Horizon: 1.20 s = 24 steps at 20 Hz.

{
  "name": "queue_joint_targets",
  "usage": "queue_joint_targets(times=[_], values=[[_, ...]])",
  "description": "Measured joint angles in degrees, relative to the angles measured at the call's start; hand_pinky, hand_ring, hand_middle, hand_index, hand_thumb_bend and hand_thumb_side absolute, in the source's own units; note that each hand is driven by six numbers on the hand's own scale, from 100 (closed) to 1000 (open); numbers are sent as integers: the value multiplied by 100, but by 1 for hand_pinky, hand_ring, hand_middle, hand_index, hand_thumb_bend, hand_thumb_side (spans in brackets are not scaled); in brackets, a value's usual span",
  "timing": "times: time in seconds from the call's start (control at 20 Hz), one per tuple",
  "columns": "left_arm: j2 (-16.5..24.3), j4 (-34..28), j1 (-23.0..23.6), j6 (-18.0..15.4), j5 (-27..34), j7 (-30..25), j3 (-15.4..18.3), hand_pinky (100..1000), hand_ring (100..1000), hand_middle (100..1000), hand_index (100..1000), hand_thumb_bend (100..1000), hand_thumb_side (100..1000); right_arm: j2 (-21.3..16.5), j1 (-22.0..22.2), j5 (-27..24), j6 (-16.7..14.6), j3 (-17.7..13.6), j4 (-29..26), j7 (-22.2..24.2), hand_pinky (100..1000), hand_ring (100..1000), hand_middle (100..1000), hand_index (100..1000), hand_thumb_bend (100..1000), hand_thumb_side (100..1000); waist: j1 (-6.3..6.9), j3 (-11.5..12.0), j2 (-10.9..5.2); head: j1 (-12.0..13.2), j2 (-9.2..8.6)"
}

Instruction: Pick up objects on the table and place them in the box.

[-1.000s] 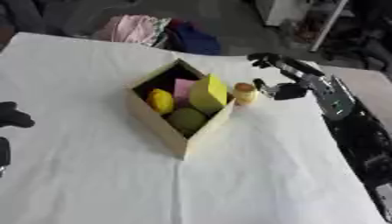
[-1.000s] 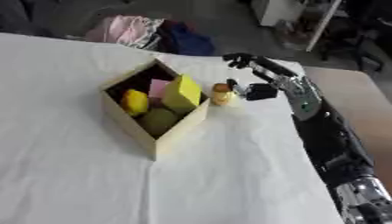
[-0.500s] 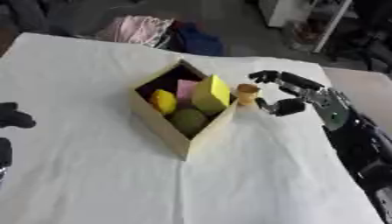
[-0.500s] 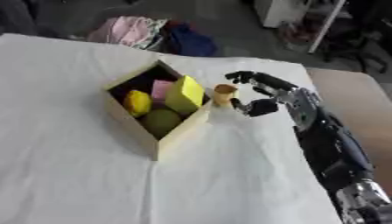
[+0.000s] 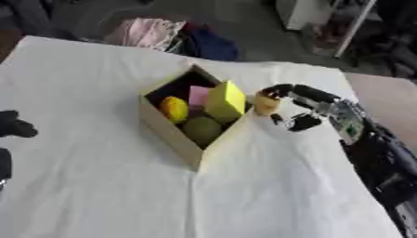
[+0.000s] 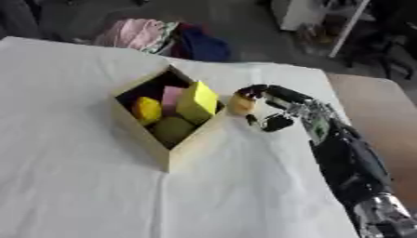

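No text, label, brand, number or sign can be read anywhere. The box (image 5: 181, 135) shows plain walls, and the small tan thing (image 5: 265, 102) just right of the box seems to carry no print, though the view is blurred.

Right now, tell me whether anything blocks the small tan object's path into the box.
Only the box's right-hand wall separates the small tan object from inside; the right hand reaches it unobstructed. The box already holds several objects.

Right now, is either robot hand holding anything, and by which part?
The right robot hand has fingers curled around the top of the small tan object standing beside the box; whether it is actually gripped cannot be told. The left robot hand holds nothing.
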Motion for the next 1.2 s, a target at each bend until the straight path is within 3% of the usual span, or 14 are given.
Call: queue_joint_targets(times=[0.45,0.75,0.95,1.0,1.2], values=[[0,0,-44,-36,0,-23,-1,777,675,642,829,100,571,207,-52,305,142,-31,0,-434,750,742,775,908,100,207,0,55,1,-84,-47],[0,0,-62,-50,2,-37,-2,777,676,643,829,100,571,270,-55,595,353,-36,-2,-799,677,689,736,880,100,206,0,71,1,-100,-48],[0,0,-73,-52,2,-38,-2,777,677,643,829,100,570,302,-54,821,538,-56,-7,-1228,551,567,593,786,100,187,0,88,1,-108,-48],[0,0,-76,-52,2,-39,-2,777,677,643,829,100,571,320,-54,873,564,-65,-9,-1354,498,520,525,728,100,179,0,90,1,-115,-48],[0,0,-79,-53,2,-39,-3,776,677,643,829,100,569,333,-46,1060,573,-66,-41,-1916,416,450,395,586,100,151,0,90,1,-126,-48]])
